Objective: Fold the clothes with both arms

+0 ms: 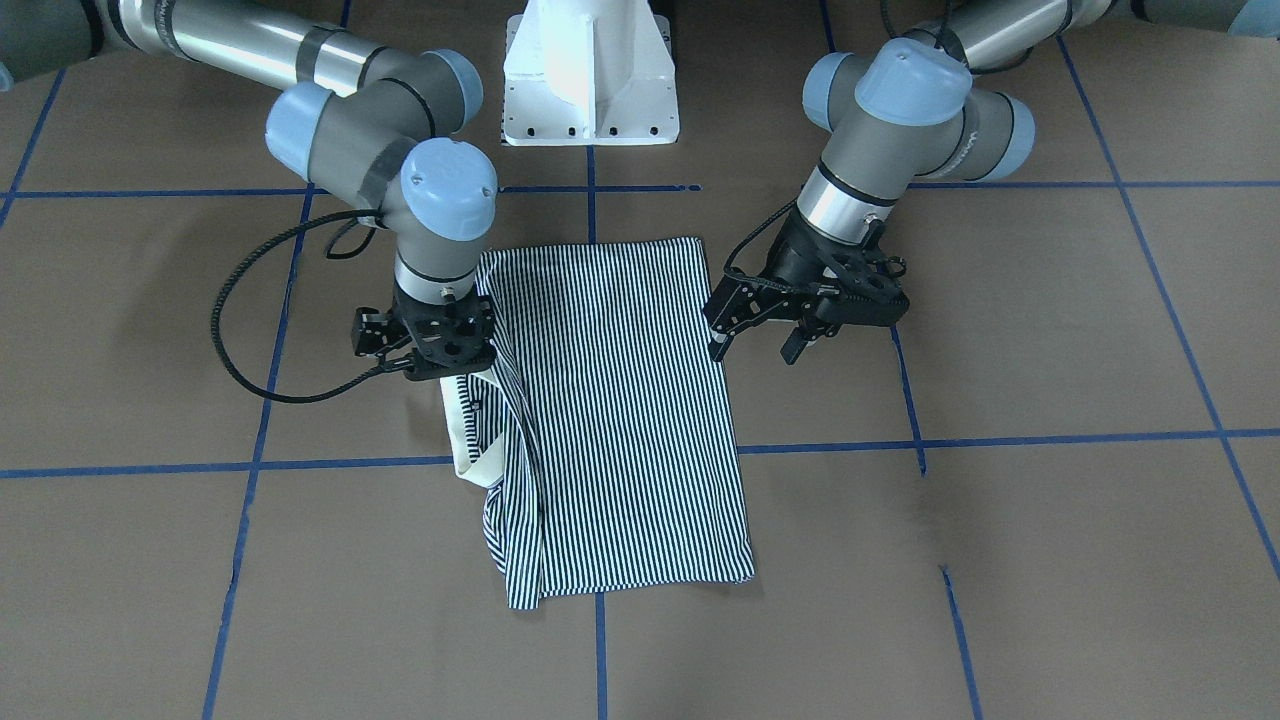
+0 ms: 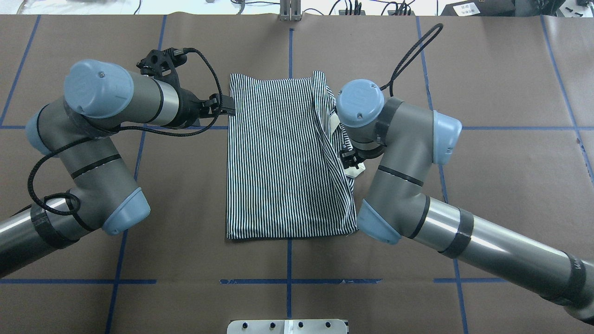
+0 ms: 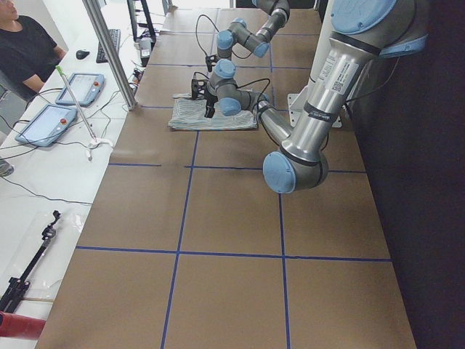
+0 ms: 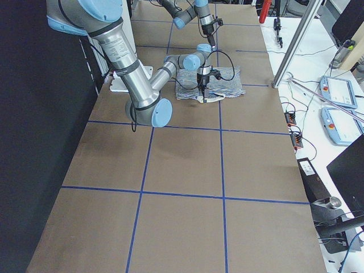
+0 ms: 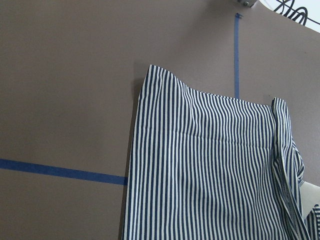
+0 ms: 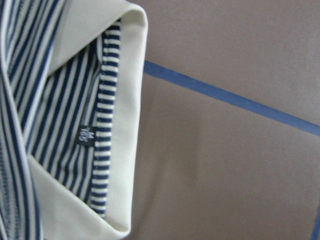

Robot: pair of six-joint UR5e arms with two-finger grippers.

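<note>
The striped polo shirt [image 1: 620,400] lies folded into a long rectangle at the table's middle; it also shows in the overhead view [image 2: 278,162]. Its cream collar [image 1: 465,430] sticks out from one long edge and fills only the left part of the right wrist view [image 6: 125,125]. My right gripper [image 1: 450,365] points straight down at that collar edge; it is open and empty. My left gripper [image 1: 755,350] is open and empty, raised beside the opposite long edge near a corner [image 5: 150,75]. In the overhead view the left gripper [image 2: 227,105] just meets the shirt's edge.
The white pedestal base [image 1: 590,80] stands behind the shirt. Blue tape lines [image 1: 830,445] grid the brown table. A black cable loop [image 1: 230,330] hangs off the right wrist. An operator [image 3: 29,43] and tablets [image 3: 43,123] are at a side bench.
</note>
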